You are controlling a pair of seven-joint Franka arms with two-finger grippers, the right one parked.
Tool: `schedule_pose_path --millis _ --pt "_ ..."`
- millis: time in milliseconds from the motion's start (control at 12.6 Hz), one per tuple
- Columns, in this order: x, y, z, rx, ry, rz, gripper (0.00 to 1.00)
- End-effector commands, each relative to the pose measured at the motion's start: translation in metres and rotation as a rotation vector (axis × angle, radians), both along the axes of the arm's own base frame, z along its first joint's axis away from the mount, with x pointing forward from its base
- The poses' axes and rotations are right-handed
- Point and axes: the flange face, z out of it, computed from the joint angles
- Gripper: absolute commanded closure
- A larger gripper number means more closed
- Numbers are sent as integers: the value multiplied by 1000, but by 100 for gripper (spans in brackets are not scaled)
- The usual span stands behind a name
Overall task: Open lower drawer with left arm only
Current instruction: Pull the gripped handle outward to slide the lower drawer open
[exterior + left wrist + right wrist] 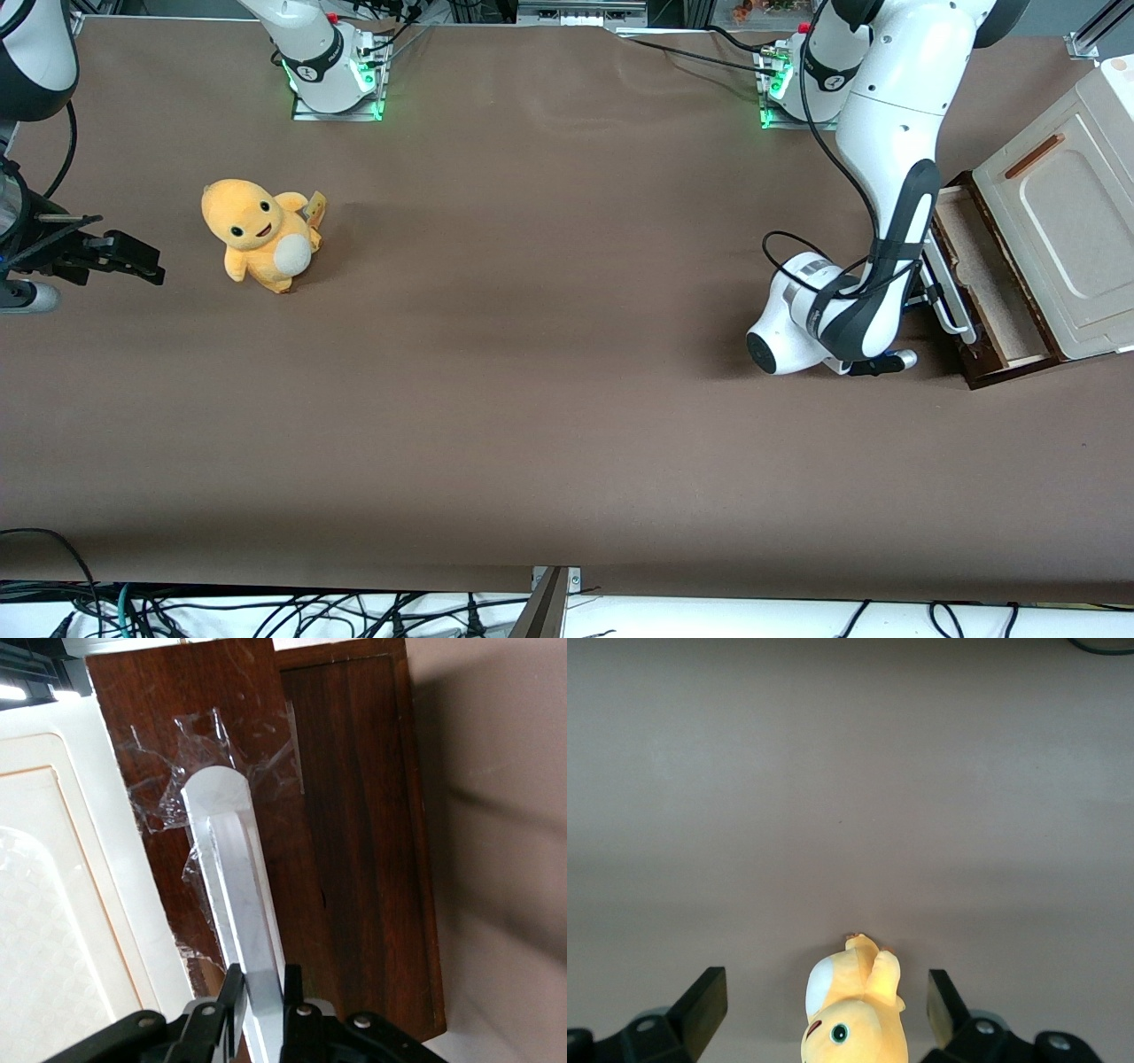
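The lower drawer (988, 275) stands partly pulled out of the cabinet, its pale beige inside showing. Its dark brown wooden front (354, 815) carries a white bar handle (232, 877), also seen in the front view as a white handle (950, 312). My left arm (886, 168) bends down in front of the drawer. Its gripper (260, 980) is shut on the handle, one black finger (229, 988) on each side of the bar. In the front view the wrist hides the gripper.
The cream-white cabinet panel (1063, 213) with a small copper-brown handle sits above the drawer. A yellow plush toy (259, 232) sits toward the parked arm's end of the table. Brown table surface (549, 354) spreads between them.
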Motion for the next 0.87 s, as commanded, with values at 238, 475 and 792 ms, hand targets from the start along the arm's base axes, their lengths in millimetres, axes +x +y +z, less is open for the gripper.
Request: schedule_pose_path --millis 238,475,792 --pt "9 -19 14 -65 5 28 1" --pt "16 -26 25 -104 -18 46 0" --pt "51 -53 81 -345 -158 185 0"
